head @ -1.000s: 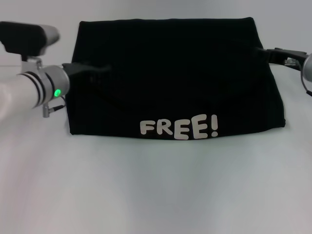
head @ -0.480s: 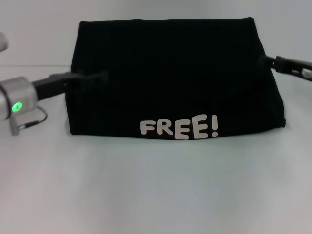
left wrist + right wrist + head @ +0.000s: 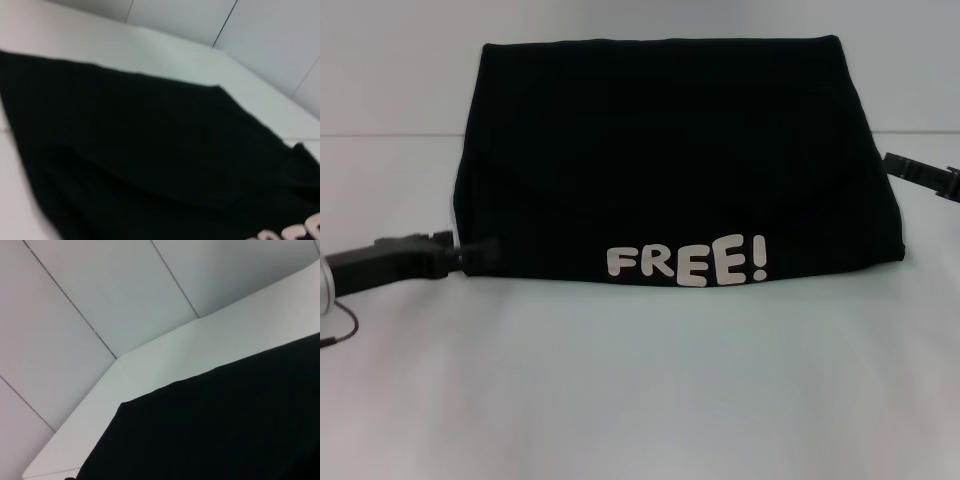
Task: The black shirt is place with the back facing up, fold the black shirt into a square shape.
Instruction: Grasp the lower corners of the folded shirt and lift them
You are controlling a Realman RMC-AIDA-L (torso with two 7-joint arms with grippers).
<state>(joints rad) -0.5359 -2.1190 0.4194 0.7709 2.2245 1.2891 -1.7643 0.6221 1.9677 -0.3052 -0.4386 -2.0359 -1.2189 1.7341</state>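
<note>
Head view from my remote station: the black shirt (image 3: 670, 160) lies folded into a wide block on the white table (image 3: 640, 380), with white lettering reading "FREE!" (image 3: 687, 264) along its near edge. My left gripper (image 3: 470, 254) sits low at the shirt's near left corner — its open tips hover above the fabric edge. My right gripper (image 3: 920, 173) hovers just beside the shirt's right edge, apart from it; its fingers are too indistinct to judge
</note>
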